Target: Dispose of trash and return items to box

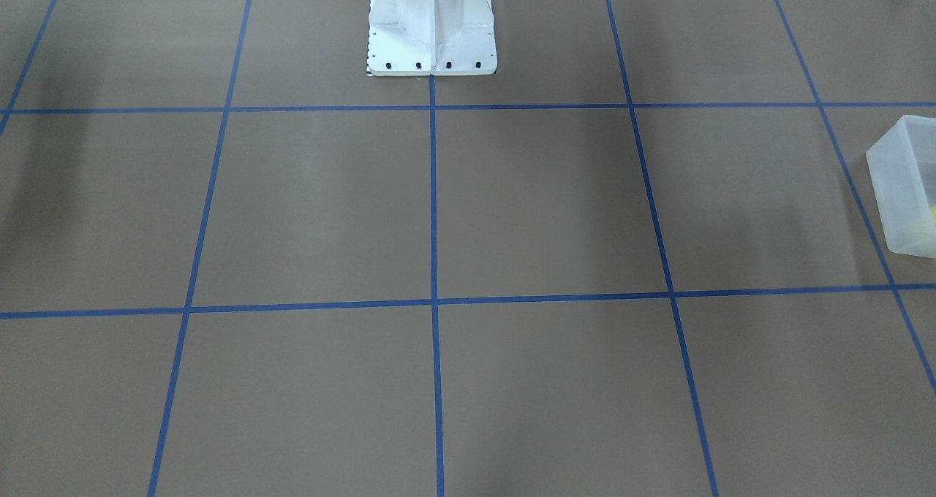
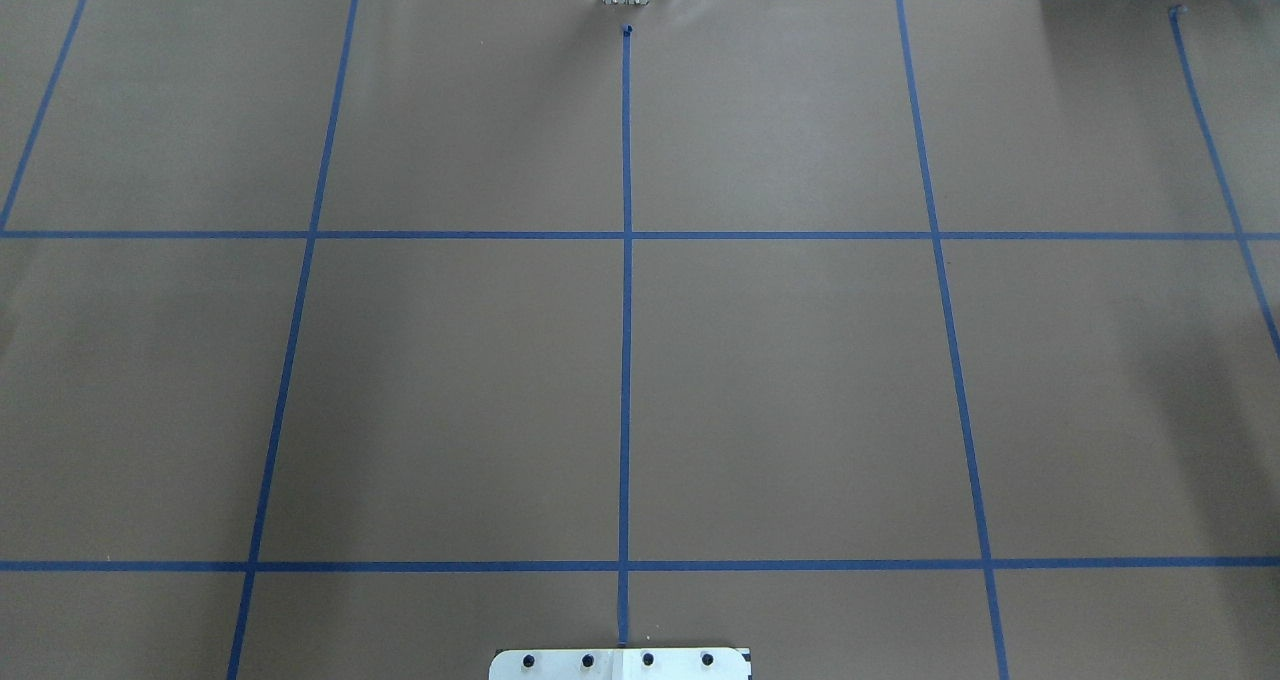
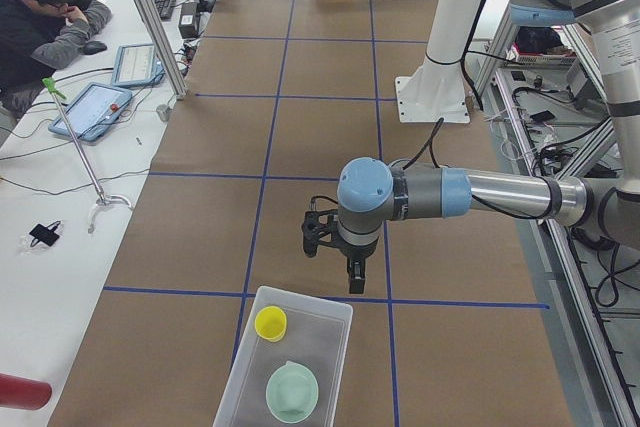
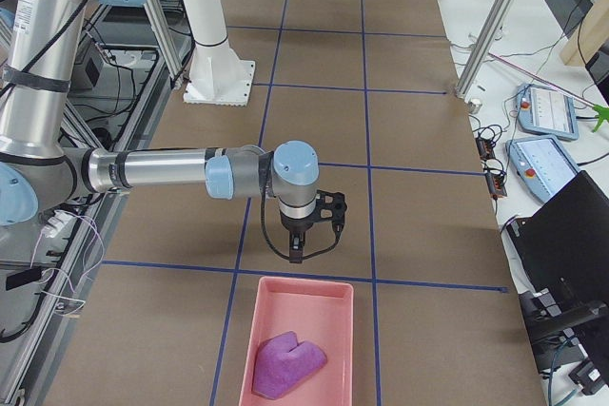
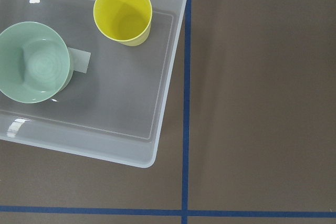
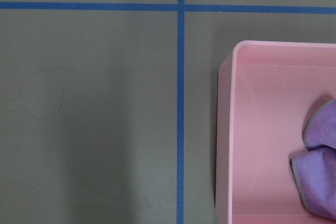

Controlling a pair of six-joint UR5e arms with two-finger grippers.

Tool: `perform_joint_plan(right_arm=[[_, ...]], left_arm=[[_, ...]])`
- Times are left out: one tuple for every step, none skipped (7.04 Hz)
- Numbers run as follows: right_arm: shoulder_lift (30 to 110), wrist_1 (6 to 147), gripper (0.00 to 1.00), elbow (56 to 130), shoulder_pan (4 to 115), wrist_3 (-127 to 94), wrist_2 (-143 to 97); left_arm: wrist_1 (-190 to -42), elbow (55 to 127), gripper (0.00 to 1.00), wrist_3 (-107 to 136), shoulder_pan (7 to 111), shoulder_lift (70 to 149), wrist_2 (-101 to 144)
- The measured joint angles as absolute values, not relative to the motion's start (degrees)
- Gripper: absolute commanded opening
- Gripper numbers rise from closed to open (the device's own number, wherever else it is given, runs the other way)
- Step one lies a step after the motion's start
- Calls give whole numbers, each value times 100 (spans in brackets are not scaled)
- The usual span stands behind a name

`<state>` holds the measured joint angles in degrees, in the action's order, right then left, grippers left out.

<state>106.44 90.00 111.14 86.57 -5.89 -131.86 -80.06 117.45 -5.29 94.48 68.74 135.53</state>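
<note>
The translucent white box (image 3: 325, 332) sits at the table's left end, with the yellow cup (image 3: 270, 323) and the mint-green bowl (image 3: 292, 393) standing inside it. The left wrist view looks down on the box (image 5: 121, 103), cup (image 5: 123, 12) and bowl (image 5: 32, 62). My left gripper (image 3: 350, 282) hangs over the table just beside the box; I cannot tell if it is open. My right gripper (image 4: 295, 254) hangs just before a pink bin (image 4: 314, 306) that holds a crumpled purple piece (image 4: 288, 363); I cannot tell its state. No fingers show in either wrist view.
The white robot pedestal (image 1: 431, 29) stands at the table's robot-side edge. Part of the box (image 1: 903, 190) shows at the front view's right edge. A seated operator (image 3: 40, 17) and tablets are beside the table. Blue tape lines grid the brown surface.
</note>
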Motion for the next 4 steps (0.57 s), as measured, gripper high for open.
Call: perform_joint_plan(right_arm=[[10644,9000,100,11143,8657,-587,-13213],[10644,9000,100,11156,8657,-583,-13223],[10638,9000,100,11159,8651,-581,-13226],[10630,9000,100,11161,8643,-580,-13227]], left_arm=[[-8007,11756,99,-533,9448,6884,13553],[-8007,11766,99,-535,9448,6887,13553],[-8009,11772,99,-536,9448,6890,13553],[-8013,11778,99,-536,9448,6890,13553]])
